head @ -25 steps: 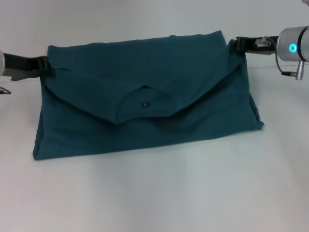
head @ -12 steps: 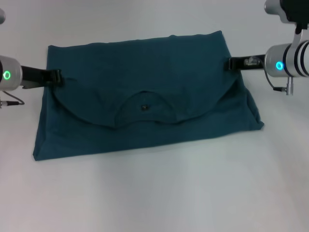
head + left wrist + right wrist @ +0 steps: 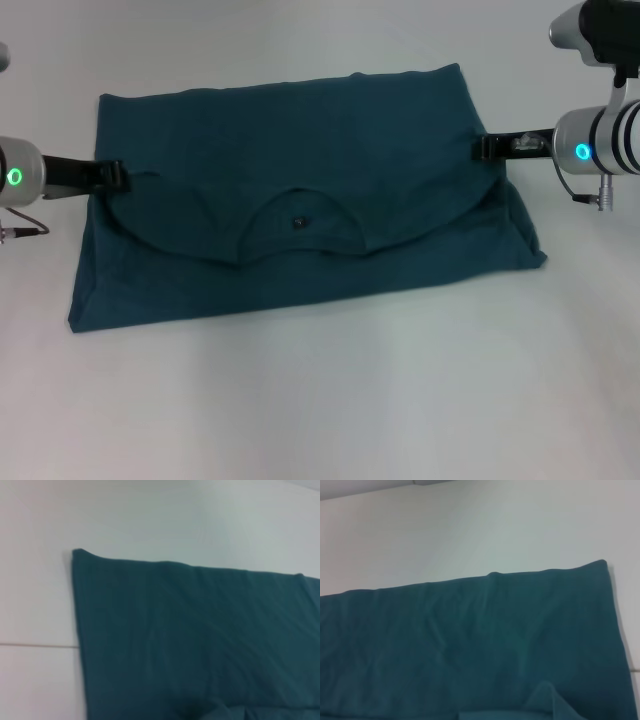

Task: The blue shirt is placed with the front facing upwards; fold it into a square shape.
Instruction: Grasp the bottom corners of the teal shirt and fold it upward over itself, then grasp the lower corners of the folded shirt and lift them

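Presently:
1. Blue shirt (image 3: 300, 215): spread on white table (image 3: 320, 400), upper layer folded forward, collar centred.
2. Left gripper (image 3: 115, 176): at shirt's left edge, pinching fabric.
3. Right gripper (image 3: 483, 148): at right edge, pinching fabric.

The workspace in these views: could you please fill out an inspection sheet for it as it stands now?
Surface: white table, plain; a thin seam line shows in the left wrist view.
Job's things: blue shirt, lying flat, partly folded into a wide rectangle, collar flap with its small dark label turned toward the near side.
Clutter: nothing seen.
Grippers: left gripper at the shirt's left edge; right gripper at its right edge, both level with the folded flap's ends.
Cables: thin leads hang beside each wrist, off the cloth.
Surroundings: nothing seen beyond the table.
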`<state>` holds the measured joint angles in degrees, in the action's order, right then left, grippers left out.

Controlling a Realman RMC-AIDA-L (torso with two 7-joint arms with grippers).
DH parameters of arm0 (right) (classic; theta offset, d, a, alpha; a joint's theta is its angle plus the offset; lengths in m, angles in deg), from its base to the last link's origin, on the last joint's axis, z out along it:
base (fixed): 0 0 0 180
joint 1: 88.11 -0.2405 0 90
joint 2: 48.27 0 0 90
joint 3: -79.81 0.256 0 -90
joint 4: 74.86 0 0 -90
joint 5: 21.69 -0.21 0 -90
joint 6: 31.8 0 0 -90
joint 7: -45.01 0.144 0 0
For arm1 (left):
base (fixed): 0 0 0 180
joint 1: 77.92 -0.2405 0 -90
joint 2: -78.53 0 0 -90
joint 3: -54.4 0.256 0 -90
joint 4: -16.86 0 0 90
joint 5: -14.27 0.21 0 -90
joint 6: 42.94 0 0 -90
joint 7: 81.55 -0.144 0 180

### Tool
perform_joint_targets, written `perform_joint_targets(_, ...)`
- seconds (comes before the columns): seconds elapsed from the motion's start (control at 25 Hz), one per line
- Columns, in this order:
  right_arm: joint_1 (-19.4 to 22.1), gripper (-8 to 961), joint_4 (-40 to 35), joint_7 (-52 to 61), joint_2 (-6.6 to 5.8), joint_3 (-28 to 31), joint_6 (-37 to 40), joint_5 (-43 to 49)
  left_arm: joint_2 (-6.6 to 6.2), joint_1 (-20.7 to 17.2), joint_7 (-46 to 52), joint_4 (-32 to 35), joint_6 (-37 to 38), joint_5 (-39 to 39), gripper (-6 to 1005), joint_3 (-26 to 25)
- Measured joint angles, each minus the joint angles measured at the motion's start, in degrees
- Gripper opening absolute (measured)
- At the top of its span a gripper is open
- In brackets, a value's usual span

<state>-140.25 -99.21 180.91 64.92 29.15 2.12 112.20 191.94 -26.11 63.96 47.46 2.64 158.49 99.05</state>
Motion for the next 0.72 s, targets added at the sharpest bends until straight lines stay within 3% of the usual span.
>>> perform_joint_targets(0.16,1.41,40,-0.49,1.93,-0.4,0.13,0.63,-0.12,0.26,-1.75,0.21,3.17,0.21,-0.07,185,0.0)
perform_joint_targets(0.28,3.69,151,-2.78,3.24,-0.56,0.36,2.9,-0.33,0.89,-3.47,0.99,6.72,0.31,-0.09,196,-0.25)
perform_joint_targets(0.48,8.38,322,-10.17,4.46,-0.25,4.61,10.19,-0.97,1.72,-6.62,3.39,12.65,0.8,-0.26,417,-0.36)
perform_joint_targets(0.72,14.15,505,-17.91,4.13,-0.78,10.5,21.98,-7.23,2.03,-10.21,4.15,16.46,4.06,-4.36,544,-0.89)
